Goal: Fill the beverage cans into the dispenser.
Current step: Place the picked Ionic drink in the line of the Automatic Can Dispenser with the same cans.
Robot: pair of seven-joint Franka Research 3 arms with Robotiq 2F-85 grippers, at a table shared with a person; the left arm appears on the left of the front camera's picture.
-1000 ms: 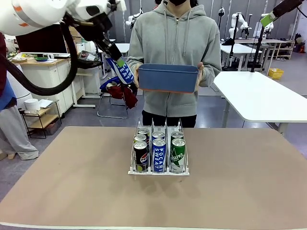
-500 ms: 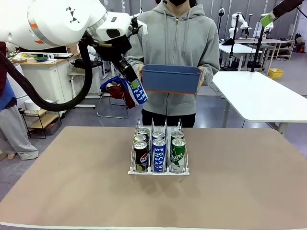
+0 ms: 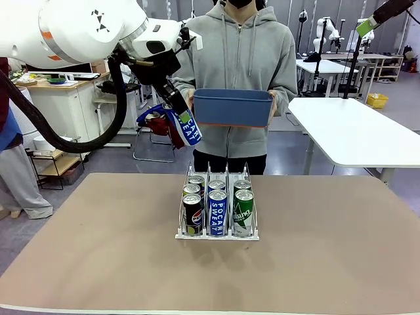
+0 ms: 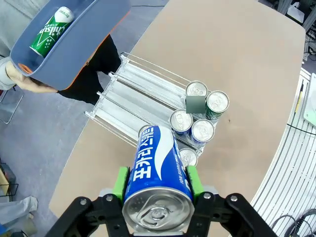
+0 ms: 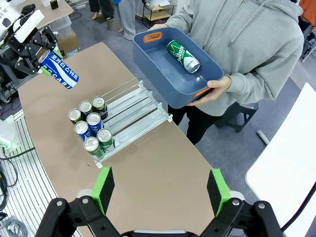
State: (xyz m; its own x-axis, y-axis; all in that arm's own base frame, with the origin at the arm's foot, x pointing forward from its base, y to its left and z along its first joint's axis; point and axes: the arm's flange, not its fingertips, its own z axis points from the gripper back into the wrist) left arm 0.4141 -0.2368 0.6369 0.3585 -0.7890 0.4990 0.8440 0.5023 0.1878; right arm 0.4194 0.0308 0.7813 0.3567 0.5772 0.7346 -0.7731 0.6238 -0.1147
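Observation:
My left gripper [image 3: 176, 110] [image 4: 155, 180] is shut on a blue-and-white Pocari Sweat can [image 3: 188, 127] [image 4: 157, 170] [image 5: 59, 69], held tilted in the air above and left of the dispenser. The white wire dispenser [image 3: 216, 209] [image 4: 133, 94] [image 5: 133, 111] stands mid-table with several cans [image 3: 217, 211] [image 4: 197, 121] [image 5: 89, 129] at its near end. Across the table a person holds a blue bin [image 3: 231, 107] [image 5: 173, 66] [image 4: 69, 42] with one green can [image 5: 183, 56] [image 4: 50, 28] lying inside. My right gripper [image 5: 160, 190] is open, high above the table's right side.
Bare brown tabletop [image 3: 328, 256] surrounds the dispenser on all sides but the far one. The person's hands [image 5: 217, 89] grip the bin's ends just beyond the far table edge. A white table [image 3: 357, 134] stands to the back right.
My left gripper carried the Pocari Sweat can rightward and down, closer to the bin's left end, then nearly held still. The bin and dispenser stayed put.

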